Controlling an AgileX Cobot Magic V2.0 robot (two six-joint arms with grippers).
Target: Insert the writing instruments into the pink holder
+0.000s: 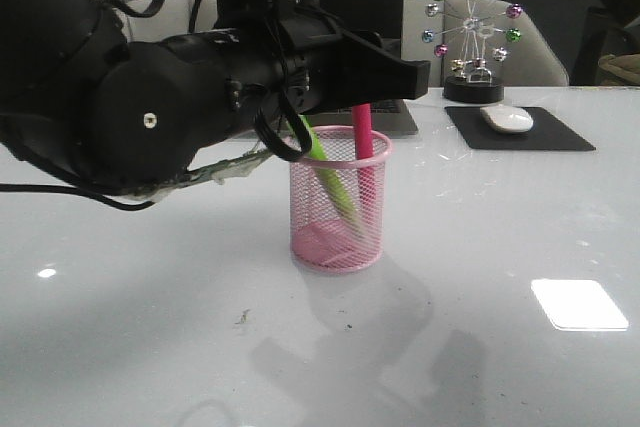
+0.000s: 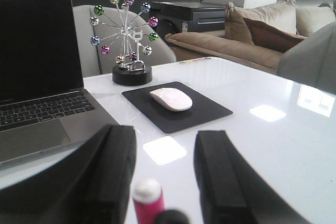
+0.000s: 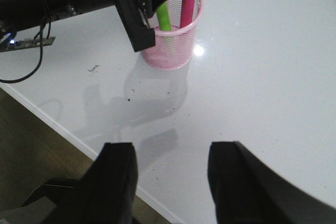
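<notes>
Left claw (image 1: 385,82) sits directly over the pink holder (image 1: 340,199), jaws apart around the pink pen (image 1: 362,132) top without gripping. Pink pen and green pen (image 1: 328,175) both stand inside the holder on the bench (image 1: 480,277). Right claw (image 3: 170,174) is spread, empty, well apart.

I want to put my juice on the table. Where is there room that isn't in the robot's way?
The bare white table in front of the pink holder is free, and so is the stretch to its right, before the black mouse pad. It is crowded at the holder: the left gripper hangs over the pink pen and green pen.
</notes>
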